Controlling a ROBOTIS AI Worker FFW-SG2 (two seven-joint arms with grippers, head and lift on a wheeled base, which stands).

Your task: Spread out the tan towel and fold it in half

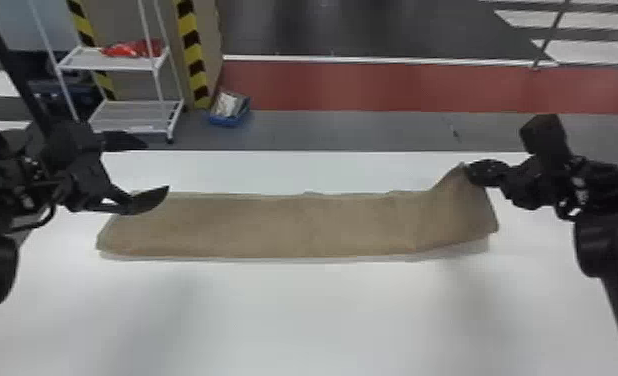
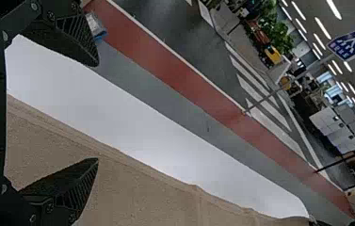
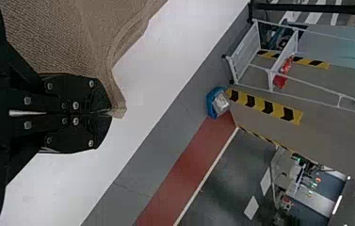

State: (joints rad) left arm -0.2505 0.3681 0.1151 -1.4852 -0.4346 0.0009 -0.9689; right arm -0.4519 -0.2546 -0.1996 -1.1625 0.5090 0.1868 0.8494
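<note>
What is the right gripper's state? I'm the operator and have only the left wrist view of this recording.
Observer: The right gripper is shut on the far corner of the tan towel's right end.
Operator: Is that corner flat on the table?
Observer: No, the head view shows it raised off the white table.
Operator: And the towel's near edge?
Observer: It runs nearly straight from left to right, bending slightly away near the right end.

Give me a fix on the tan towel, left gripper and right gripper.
Tan towel (image 1: 273,227): head view, middle of its upper face.
Left gripper (image 2: 98,112): left wrist view, midway between its open fingers' tips.
Right gripper (image 3: 110,114): right wrist view, where its fingers' tips meet at the towel's corner.
</note>
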